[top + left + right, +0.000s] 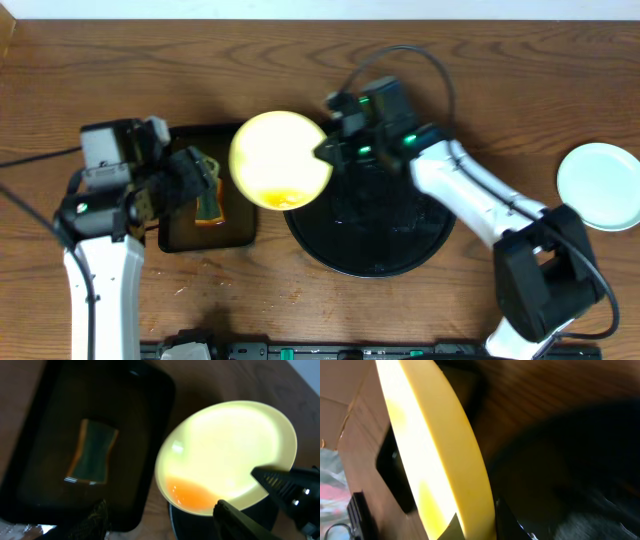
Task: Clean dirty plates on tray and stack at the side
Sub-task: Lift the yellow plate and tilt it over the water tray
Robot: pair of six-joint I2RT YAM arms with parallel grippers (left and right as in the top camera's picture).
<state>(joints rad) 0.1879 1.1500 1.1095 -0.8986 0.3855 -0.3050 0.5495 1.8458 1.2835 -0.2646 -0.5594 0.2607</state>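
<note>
When ranked by size from above, starts with the wooden table (100,60), then the tray (370,245) at its centre, glossy black, with no plate lying flat on it. At the tray's 9 o'clock, just beside it: smaller rectangular tray (232,232), probably set there as a washing station. Over the gap between the two, at the round tray's 10 o'clock: yellow plate (275,150), raised and tipped, seemingly to turn its dirty face toward the sponge side. Well apart at 3 o'clock: mint plate (600,185) on bare wood, apparently the start of the side stack; cannot tell whether one or two there. Inside the rectangular tray: sponge (92,452), lying flat and untouched. Clamped on the yellow plate's rim at its 3 o'clock: right gripper (322,152). Hovering over the sponge with fingers spread and nothing between them: left gripper (195,178). Smallest: orange smear (190,496) at the yellow plate's low edge, not yet wiped.
</note>
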